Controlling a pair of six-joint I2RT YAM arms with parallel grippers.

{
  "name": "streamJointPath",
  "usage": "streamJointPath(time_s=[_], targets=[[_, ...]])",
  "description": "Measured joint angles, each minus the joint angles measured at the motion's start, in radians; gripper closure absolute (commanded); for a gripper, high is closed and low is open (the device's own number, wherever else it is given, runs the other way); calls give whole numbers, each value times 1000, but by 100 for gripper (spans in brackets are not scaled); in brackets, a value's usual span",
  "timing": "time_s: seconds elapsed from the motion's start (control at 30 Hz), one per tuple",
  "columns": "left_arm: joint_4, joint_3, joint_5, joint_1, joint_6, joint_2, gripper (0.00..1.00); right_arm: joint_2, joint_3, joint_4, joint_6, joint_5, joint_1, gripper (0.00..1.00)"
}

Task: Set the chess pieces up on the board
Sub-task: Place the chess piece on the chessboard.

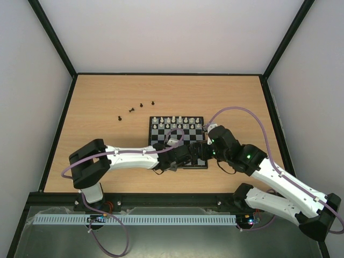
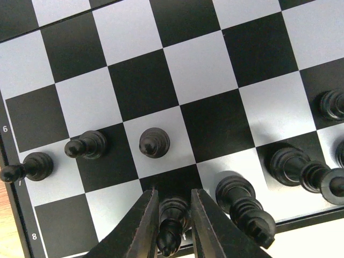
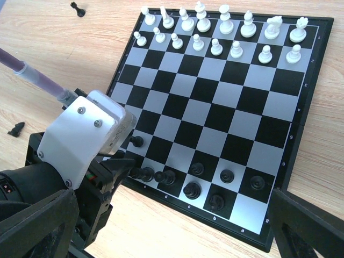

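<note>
Pale wood tabletop (image 1: 107, 91) under all; the left gripper (image 2: 173, 209) is open around one tiny black piece (image 2: 169, 236) in the board's (image 2: 199, 64) outermost near row, while the right gripper (image 3: 172, 226) hangs spread wide and empty nearby. Other chess pieces (image 2: 154, 142) stand in the two near rows, four more loose on the wood beyond. They look light, hard, slick and tippy, so I would pinch gently at the waist.
</note>
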Motion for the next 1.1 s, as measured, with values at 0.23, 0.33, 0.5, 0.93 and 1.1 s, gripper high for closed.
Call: streamJointPath(time_s=[0.23, 0.33, 0.5, 0.93, 1.1], targets=[[7, 8, -3, 3, 4, 11, 79, 0, 0, -4, 0, 9, -4, 1], [7, 9, -3, 3, 6, 14, 79, 0, 0, -6, 0, 10, -4, 2], [8, 9, -4, 7, 8, 14, 79, 0, 0, -6, 0, 11, -4, 1], [14, 10, -8, 17, 25, 19, 79, 0, 0, -6, 1, 14, -4, 1], [14, 10, -16, 17, 28, 19, 77, 0, 0, -6, 1, 14, -4, 1]])
